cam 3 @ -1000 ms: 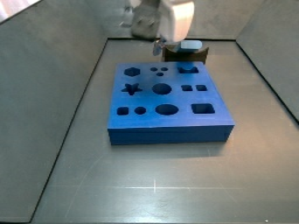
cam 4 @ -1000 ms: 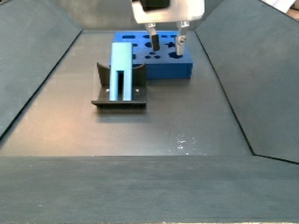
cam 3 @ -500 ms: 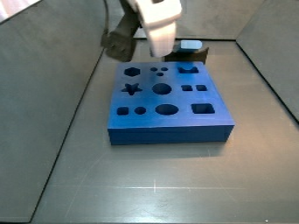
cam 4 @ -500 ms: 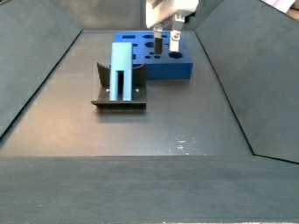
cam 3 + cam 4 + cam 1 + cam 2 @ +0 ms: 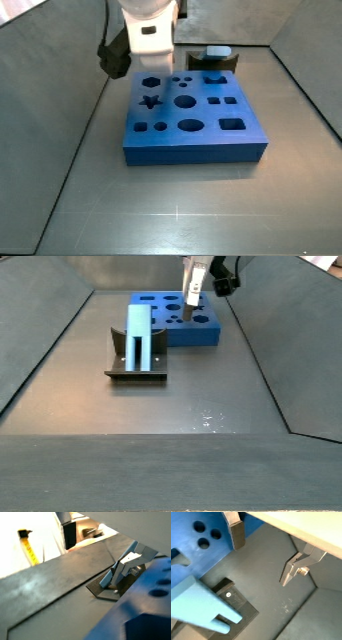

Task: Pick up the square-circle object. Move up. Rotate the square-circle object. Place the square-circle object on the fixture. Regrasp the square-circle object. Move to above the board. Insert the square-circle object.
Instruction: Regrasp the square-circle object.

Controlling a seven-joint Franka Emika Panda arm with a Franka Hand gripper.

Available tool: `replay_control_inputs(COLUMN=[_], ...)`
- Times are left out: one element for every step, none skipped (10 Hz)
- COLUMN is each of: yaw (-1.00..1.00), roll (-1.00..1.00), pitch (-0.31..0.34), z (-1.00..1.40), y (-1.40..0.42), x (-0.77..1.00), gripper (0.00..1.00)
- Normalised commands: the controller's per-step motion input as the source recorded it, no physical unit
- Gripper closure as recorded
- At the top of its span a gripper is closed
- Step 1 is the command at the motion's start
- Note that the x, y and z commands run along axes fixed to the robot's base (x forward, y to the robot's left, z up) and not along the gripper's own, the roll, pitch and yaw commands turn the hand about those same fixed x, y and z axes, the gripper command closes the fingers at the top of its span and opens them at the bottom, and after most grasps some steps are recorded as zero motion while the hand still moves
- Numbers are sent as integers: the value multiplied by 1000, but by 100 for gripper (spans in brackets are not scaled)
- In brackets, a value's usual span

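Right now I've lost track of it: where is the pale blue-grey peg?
The pale blue-grey peg stands upright on the dark fixture, just in front of the blue board; the gripper is above the board.

Both side views are evenly lit and fairly sharp, with soft glare on the grey floor [image 5: 174,215] at the lower centre. The hand [image 5: 144,45] at the upper centre is motion-blurred. Both wrist views are soft; a blown-out white patch fills the upper left [image 5: 27,537].
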Motion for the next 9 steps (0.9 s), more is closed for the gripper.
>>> replay_control_inputs(yaw=[-110,131,263,362,452,481,472,423,377], roll=[311,236,195,164,141,123,104,73,61], pitch=[727,689,642,556,396,271,157,36,-39], z=[-23,-20,-3,0,-12,-14,-11,-3,-6], y=[-4,-24,-37,-42,-41,-42,-39,-33,-32], x=[56,55,60,70,67,65,58,54,46], gripper=[0,0,0,0,0,0,0,0,0])
